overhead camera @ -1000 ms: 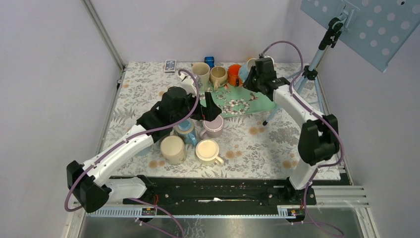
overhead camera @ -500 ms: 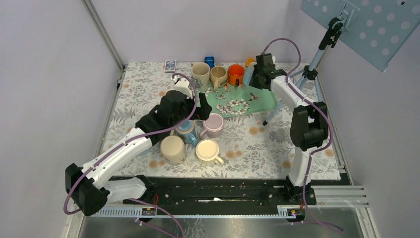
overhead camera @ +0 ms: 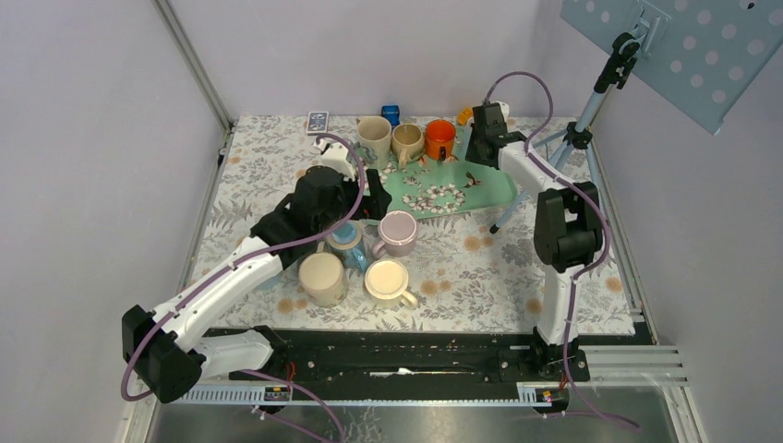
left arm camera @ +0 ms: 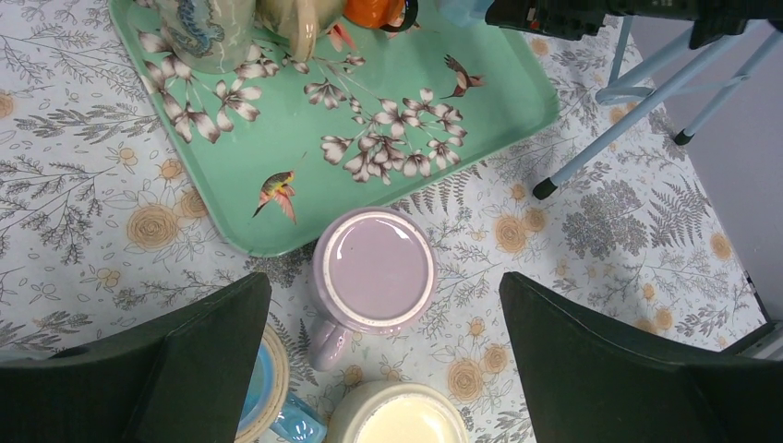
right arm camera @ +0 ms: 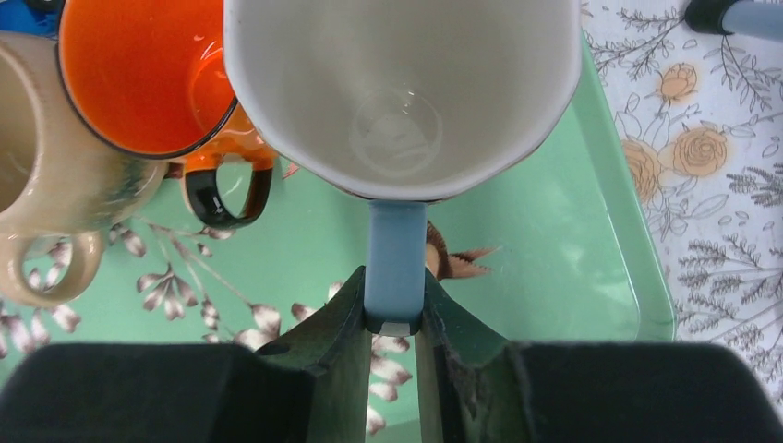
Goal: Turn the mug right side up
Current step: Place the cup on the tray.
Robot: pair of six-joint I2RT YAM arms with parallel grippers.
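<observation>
Top external view, surface: worktop (overhead camera: 480, 277) under a grey-and-tan floral cloth, enclosed by pale lilac walls, with a metal post (overhead camera: 194, 65) at the far left corner. A tripod (overhead camera: 577, 138) stands at the right edge, below a dotted panel (overhead camera: 702, 55).

Green tray (overhead camera: 462, 194): lies by the far edge, right of centre. It carries a beige mug (overhead camera: 375, 137), a tan mug (overhead camera: 406, 140) and an orange mug (overhead camera: 439, 138) in a row along its far side.

Blue-handled mug (right arm camera: 397, 83): upright at the tray's far right corner, beside the orange mug, with its white inside showing. The right gripper (right arm camera: 395, 295) has its fingers (right arm camera: 342, 314) clamped on the handle (right arm camera: 395, 249).

Lilac mug (left arm camera: 374, 268): mid-worktop, just off the tray's near edge. It sits mouth down with its flat base showing. The left gripper (left arm camera: 383, 277) hangs above it, fingers (left arm camera: 212, 351) spread wide to either side and not touching.

Near group, all mouth down: a blue mug (overhead camera: 346, 242), a large tan mug (overhead camera: 321, 277) and a cream mug (overhead camera: 388, 280).

Changes over the last second:
- The right arm has drawn in toward the far edge. The blue-handled mug, then visible ahead of the wrist, is now hidden behind it in the top view.
- The left gripper has shifted left and back, leaving the lilac mug fully exposed.
- The other mugs have not moved.
</observation>
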